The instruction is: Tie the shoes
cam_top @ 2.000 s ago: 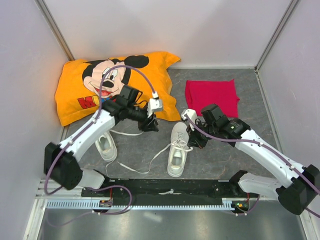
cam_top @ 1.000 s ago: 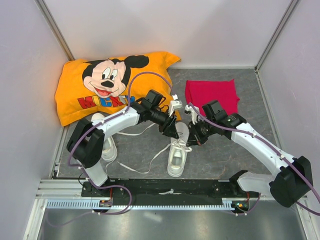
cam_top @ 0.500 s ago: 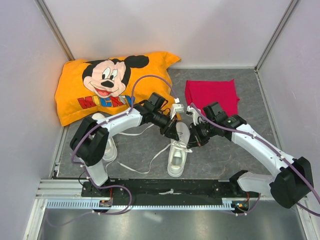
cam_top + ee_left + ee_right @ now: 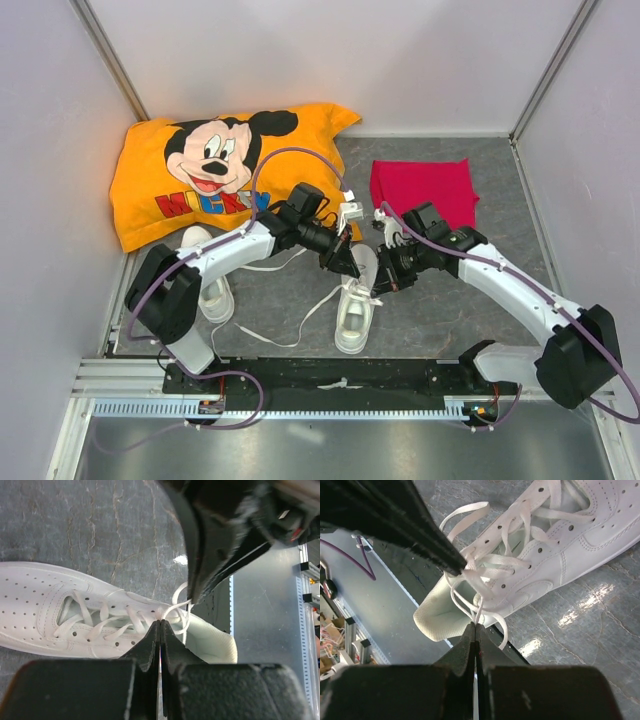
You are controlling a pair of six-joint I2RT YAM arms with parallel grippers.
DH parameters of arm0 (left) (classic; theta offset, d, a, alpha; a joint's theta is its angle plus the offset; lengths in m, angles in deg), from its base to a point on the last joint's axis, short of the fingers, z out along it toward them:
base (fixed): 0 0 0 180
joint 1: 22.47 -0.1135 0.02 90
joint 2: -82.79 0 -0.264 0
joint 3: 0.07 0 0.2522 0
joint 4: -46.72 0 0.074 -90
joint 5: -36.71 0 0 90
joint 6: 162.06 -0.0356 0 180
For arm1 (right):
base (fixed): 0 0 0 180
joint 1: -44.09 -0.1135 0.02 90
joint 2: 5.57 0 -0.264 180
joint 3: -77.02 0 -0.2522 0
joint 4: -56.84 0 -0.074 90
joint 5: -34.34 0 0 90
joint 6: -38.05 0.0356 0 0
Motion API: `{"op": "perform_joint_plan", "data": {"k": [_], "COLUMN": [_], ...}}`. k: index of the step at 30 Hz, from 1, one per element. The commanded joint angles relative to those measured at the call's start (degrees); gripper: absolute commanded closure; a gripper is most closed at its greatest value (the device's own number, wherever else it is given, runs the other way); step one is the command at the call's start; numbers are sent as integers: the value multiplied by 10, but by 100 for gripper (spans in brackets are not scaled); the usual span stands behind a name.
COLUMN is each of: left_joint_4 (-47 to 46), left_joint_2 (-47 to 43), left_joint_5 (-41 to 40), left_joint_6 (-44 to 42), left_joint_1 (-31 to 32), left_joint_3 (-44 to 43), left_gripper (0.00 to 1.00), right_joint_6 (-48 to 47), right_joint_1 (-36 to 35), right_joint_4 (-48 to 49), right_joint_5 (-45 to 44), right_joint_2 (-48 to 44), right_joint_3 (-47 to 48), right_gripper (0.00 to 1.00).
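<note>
A: Mid-table, what lay where?
B: One sneaker between both grippers; other sneaker left, below Mickey pillow.
A: Jaws?
B: Left gripper pinched its lace; right gripper clamped a lace loop.

Left claw and right claw crowd over the centre shoe, tips just apart; no passage between. Laces trail across the worktop toward the left shoe. Bare worktop right of centre shoe. Pillow blocks far left; red cloth lies flat at far right.
</note>
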Motion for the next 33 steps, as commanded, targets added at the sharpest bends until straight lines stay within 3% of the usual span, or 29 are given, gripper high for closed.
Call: {"op": "perform_joint_plan", "data": {"k": [1,8,21,33], "left_joint_4": [-34,-48,-103,-135], "left_joint_2": [-34,-50,-73,-80], "left_joint_5": [27,29,28,30], "left_joint_6": [42,59,131,172], "left_joint_1": [3,3,3,3], "left_joint_3": [14,29,67,86], "left_gripper": [98,98,98,98], "right_joint_6": [42,157,268,401], "right_joint_1": [2,2,2,-1], "right_joint_4": [6,89,200,459], "right_joint_5": [-4,24,12,-28], "right_joint_2": [14,25,16,-91], "right_joint_3": [33,19,-48,-193], "right_gripper": [100,100,100,100]}}
